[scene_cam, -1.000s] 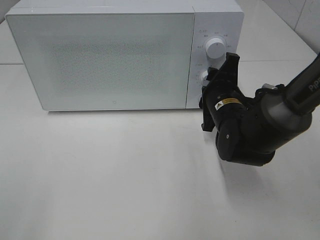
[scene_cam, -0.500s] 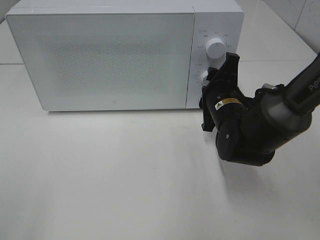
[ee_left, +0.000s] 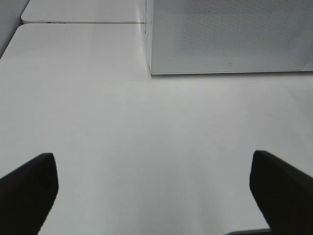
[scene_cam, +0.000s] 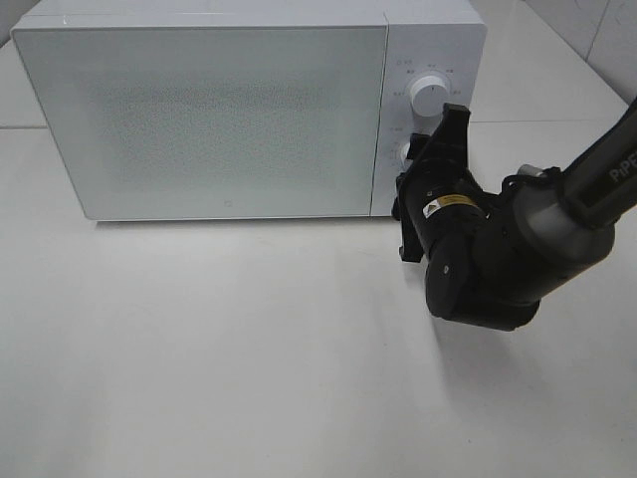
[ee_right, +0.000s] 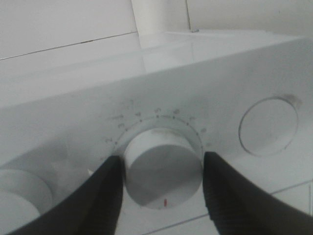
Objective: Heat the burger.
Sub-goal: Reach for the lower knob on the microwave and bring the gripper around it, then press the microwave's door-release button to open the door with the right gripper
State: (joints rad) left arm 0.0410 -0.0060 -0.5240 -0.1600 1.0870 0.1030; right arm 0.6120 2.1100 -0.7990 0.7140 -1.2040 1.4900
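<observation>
1. Burger out of sight: no view shows it on the bench (scene_cam: pixel 249 349) or in either hand. The frosted door (scene_cam: pixel 199 110) of the white microwave (scene_cam: pixel 428 30) is shut. It is probably inside, though nothing here confirms that.
2. At the control panel, the right hand (ee_right: pixel 161 162) has its two fingers on either side of the lower knob (ee_right: pixel 164 174), each very close to the rim. Whether they pinch the knob or stand just off it cannot be told.
3. The upper knob (scene_cam: pixel 428 95) stands free, just beside that hand.
4. The left hand (ee_left: pixel 151 156) hovers over bare bench near the microwave's front corner, fingers spread wide and holding nothing.
5. Judging by the closed door, loading looks finished and setting the dial is the step in hand. Turning the knob far enough to start the oven, then the heating itself, seem to be what is left.
6. Which way the burger faces, and how its long axis lies, cannot be told while it is hidden.
</observation>
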